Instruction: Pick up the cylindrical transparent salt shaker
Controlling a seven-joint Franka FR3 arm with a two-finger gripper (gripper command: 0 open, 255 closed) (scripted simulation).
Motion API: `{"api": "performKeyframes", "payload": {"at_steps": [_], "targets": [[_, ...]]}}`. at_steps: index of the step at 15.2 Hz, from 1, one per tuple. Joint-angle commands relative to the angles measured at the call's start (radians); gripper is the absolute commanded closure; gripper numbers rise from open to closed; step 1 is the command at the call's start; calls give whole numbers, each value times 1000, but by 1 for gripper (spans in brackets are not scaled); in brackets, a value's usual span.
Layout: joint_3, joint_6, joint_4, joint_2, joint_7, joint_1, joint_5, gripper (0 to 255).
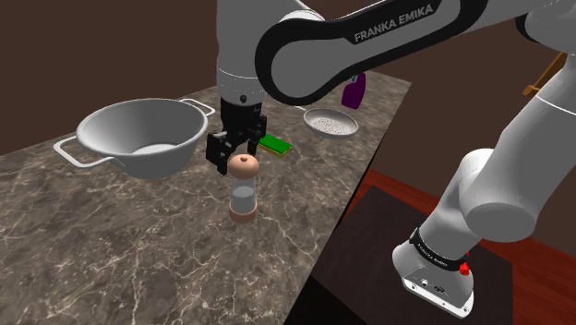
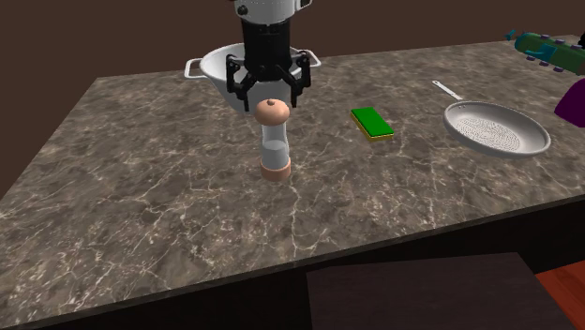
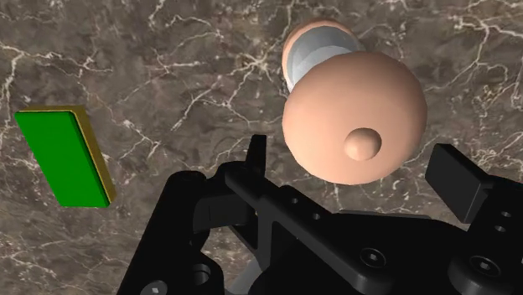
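The salt shaker stands upright on the dark marble counter. It has a clear glass body, a tan rounded cap and a tan base. My black gripper hangs just above its cap, open. In the second exterior view the gripper points straight down over the shaker, fingertips level with the cap's top. In the wrist view the cap of the shaker lies between the spread fingers of the gripper, and neither finger touches it.
A steel two-handled bowl sits behind the shaker. A green sponge and a grey pan lie toward the second exterior view's right, with a purple object beyond them. The counter's edge runs beside the dark stand.
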Motion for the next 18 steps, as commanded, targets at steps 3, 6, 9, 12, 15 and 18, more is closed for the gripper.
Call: {"api": "performKeyframes", "payload": {"at_steps": [3,6,9,12,15,18], "targets": [[0,5,-3,2,0,0,-1,255],[0,5,-2,2,1,0,-1,255],[0,4,-2,3,0,0,-1,255],[-1,-21,14,-9,-3,0,4,255],[-2,-61,42,-21,-8,-1,10,255],[-4,-100,73,-31,-12,-2,14,255]]}}
